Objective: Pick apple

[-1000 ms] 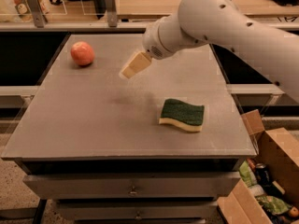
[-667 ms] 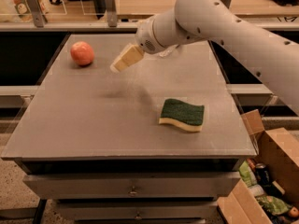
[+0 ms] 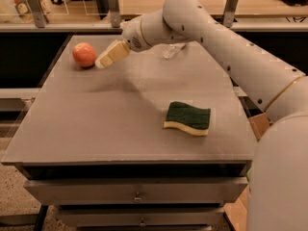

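The apple (image 3: 84, 55) is round and red-pink. It sits on the grey table (image 3: 96, 124) near the far left corner. My gripper (image 3: 104, 60) has cream-coloured fingers and hangs just right of the apple, close to it, a little above the table top. The white arm reaches in from the right across the back of the table. I see nothing held in the gripper.
A green sponge with a yellow underside (image 3: 188, 118) lies at the right middle of the table. A clear plastic bottle (image 3: 172, 50) lies at the back, partly behind the arm. Drawers run below the front edge. Cardboard boxes (image 3: 260, 124) stand at the right.
The gripper has moved left across the table toward the apple and now hangs right beside it. The apple and sponge have not moved.
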`<action>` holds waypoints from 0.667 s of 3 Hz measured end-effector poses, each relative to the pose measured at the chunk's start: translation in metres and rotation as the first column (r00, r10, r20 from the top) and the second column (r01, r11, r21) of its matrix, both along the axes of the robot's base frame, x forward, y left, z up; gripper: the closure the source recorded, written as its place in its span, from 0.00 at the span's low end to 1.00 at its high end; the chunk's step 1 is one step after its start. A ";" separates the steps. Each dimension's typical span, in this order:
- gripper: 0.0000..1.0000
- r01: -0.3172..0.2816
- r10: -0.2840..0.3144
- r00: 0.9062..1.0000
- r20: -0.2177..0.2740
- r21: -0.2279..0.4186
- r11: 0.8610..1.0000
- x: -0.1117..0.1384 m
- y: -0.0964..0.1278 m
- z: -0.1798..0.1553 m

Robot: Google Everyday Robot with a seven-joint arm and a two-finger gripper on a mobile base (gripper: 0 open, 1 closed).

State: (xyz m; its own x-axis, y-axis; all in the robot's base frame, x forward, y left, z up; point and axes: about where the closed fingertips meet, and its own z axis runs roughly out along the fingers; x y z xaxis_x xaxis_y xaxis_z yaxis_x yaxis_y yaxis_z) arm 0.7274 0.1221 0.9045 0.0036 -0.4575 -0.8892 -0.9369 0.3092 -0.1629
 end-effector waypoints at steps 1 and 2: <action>0.00 -0.022 0.022 1.000 -0.019 -0.012 1.000 0.015 0.026 -0.013; 0.00 -0.033 0.031 0.999 -0.030 -0.048 0.998 0.026 0.049 -0.028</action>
State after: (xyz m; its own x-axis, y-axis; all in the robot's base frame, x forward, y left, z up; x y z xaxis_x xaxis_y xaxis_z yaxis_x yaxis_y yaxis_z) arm 0.7531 0.1715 0.8765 -0.0067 -0.4998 -0.8661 -0.9508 0.2715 -0.1493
